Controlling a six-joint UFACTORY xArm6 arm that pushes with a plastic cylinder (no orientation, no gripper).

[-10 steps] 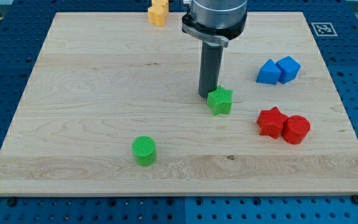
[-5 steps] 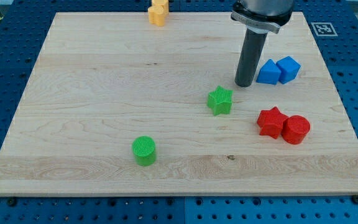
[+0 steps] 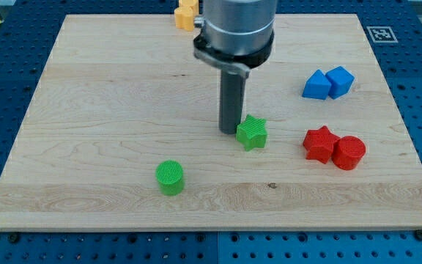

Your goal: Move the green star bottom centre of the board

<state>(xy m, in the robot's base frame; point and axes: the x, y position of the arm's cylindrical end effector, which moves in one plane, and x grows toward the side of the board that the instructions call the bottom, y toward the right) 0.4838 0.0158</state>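
Green star (image 3: 253, 133) sits on a wooden board (image 3: 108, 95), a little right of the board's middle. My tip (image 3: 231, 131), the lower end of a straight dark rod with no jaws to open or close, rests on the board just beside the star's left edge, touching it or very nearly so. A green cylinder (image 3: 170, 177) stands well apart toward the view's bottom left. At the view's right, a red star (image 3: 320, 144) and a red cylinder (image 3: 349, 152) touch each other. Above them, two blue blocks (image 3: 327, 83) sit pressed together. A yellow block (image 3: 185, 13) lies at the board's top edge, just left of the arm.
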